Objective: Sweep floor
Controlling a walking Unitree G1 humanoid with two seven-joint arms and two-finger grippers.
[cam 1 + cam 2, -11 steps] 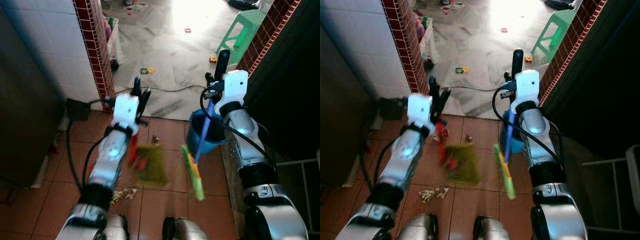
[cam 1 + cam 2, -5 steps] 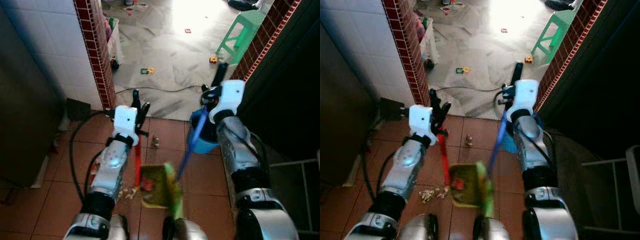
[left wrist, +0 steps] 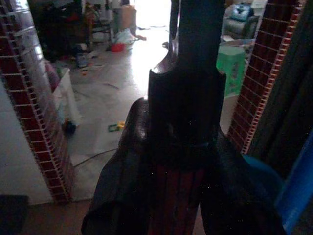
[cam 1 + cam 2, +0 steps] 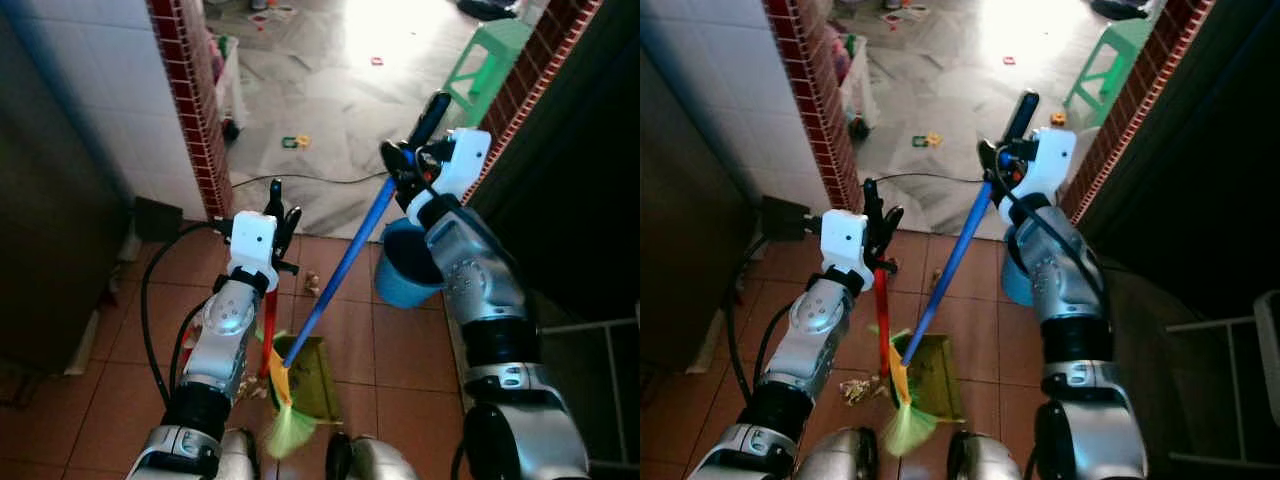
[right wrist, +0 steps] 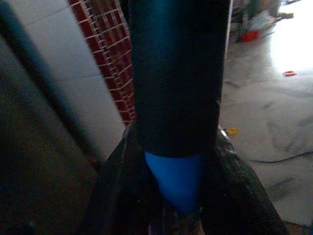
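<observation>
The right gripper (image 4: 412,160) is clamped on the top of the broom (image 4: 335,285), its fingers pinching the blue shaft just below the black end grip, as the right wrist view shows close up. Half a second ago this gripper sat further toward 3 o'clock with the shaft hanging steeply and the green bristles lying over the dustpan; now it has swung toward 11 o'clock and the bristle head (image 4: 288,428) has swept left to about 7 o'clock of the pan, blurred with motion. In my judgement that is a stroke sweeping mainly left across the dustpan, so the litter (image 4: 862,387) on the red tiles beside the pan is likely not yet gathered. The broom's long axis runs diagonally, black grip high at 1 o'clock, bristles low at 7 o'clock, the head pointing at the floor between the feet. The left gripper (image 4: 279,205) is closed on the red handle (image 4: 269,335) of the dustpan (image 4: 312,375), which stands nearly upright as before, pan mouth on the tiles at 6 o'clock of that gripper. A blue bucket (image 4: 398,285) sits beneath the right forearm; a green stool (image 4: 487,55) stands far off at 1 o'clock.
</observation>
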